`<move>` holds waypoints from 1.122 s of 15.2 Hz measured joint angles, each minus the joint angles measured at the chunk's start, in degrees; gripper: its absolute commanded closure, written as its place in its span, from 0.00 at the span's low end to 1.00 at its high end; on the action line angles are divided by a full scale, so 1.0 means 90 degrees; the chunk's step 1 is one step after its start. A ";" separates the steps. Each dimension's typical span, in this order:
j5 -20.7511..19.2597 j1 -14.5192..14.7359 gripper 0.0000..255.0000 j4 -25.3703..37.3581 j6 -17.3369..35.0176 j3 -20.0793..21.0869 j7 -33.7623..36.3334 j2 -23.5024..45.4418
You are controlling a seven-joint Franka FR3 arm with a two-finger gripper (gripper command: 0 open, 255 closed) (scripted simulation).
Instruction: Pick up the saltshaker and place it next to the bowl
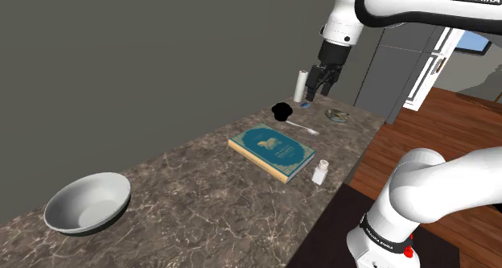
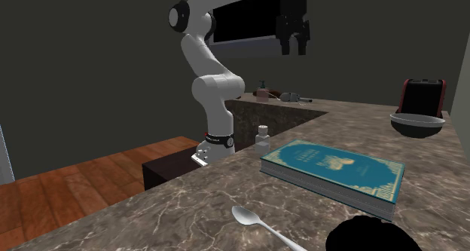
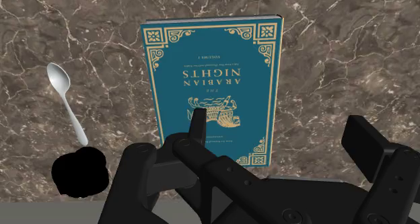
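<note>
The saltshaker (image 1: 319, 172) is a small white bottle standing on the marble counter beside the teal book (image 1: 271, 151), near the counter edge closest to the robot's stand. It also appears as the saltshaker (image 2: 262, 139) next to the book (image 2: 335, 170). A grey bowl (image 1: 87, 202) sits at the counter's far end in the shoulder view's lower left; in the second exterior view the bowl (image 2: 416, 123) is at the right. My gripper (image 1: 322, 85) hangs high above the counter, open and empty, well away from the shaker. The wrist view looks down past the open gripper (image 3: 277, 125) onto the book (image 3: 212, 88).
A spoon (image 1: 302, 127) and a black object (image 1: 281, 111) lie beyond the book. A white roll (image 1: 300, 87) and a small dish (image 1: 336, 114) stand near the counter's back end. A red and black object (image 2: 422, 97) stands behind the bowl. Wooden floor lies beside the counter.
</note>
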 measured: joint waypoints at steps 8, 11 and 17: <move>-0.0133 0.0002 0.00 -0.1495 0.0690 -0.0112 -0.0287 -0.0588; -0.0209 -0.0009 0.00 -0.2190 0.1027 -0.0169 -0.0419 -0.0842; -0.0473 -0.0126 0.00 -0.3532 0.1663 -0.0379 -0.0763 -0.1336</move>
